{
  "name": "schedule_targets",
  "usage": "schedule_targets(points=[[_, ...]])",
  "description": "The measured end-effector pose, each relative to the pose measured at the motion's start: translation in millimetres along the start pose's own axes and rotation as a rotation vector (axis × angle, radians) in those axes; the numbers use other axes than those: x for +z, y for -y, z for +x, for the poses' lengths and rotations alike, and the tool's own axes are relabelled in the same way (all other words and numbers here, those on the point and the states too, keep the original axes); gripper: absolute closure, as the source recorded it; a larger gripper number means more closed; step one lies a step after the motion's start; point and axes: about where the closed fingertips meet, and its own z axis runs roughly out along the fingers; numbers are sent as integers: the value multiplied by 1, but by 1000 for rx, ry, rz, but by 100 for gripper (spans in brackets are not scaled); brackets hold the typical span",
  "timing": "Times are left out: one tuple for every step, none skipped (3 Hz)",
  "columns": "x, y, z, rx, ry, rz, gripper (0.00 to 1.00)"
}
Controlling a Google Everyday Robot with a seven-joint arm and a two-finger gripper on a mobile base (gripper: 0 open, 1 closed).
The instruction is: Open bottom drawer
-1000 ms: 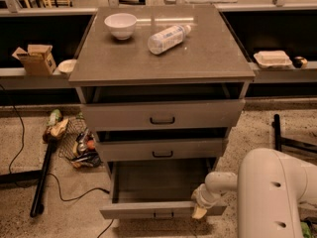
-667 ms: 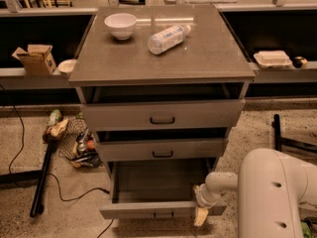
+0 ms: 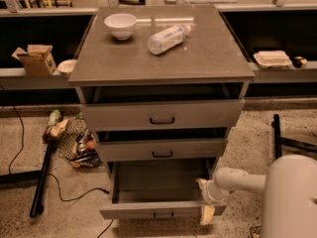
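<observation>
The bottom drawer (image 3: 161, 210) of the grey cabinet is pulled well out, its empty inside showing, with a small black handle at the centre of its front. My gripper (image 3: 204, 199) is at the drawer's right front corner. One finger (image 3: 207, 214) hangs down over the right end of the drawer front, the other is by the drawer's right side wall. The white arm (image 3: 237, 180) reaches in from the lower right. The middle drawer (image 3: 162, 149) and top drawer (image 3: 162, 115) stand slightly out.
A white bowl (image 3: 121, 25) and a lying plastic bottle (image 3: 168, 37) are on the cabinet top. A wire basket of clutter (image 3: 79, 145), cables and a black bar (image 3: 39, 180) lie on the floor at left. A black stand leg (image 3: 277, 135) is at right.
The gripper has shifted slightly up at the drawer's right front corner. The drawer stays about as far out as before.
</observation>
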Motion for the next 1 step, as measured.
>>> schedule_targets(points=[[-36, -2, -5, -29, 44, 13, 0]])
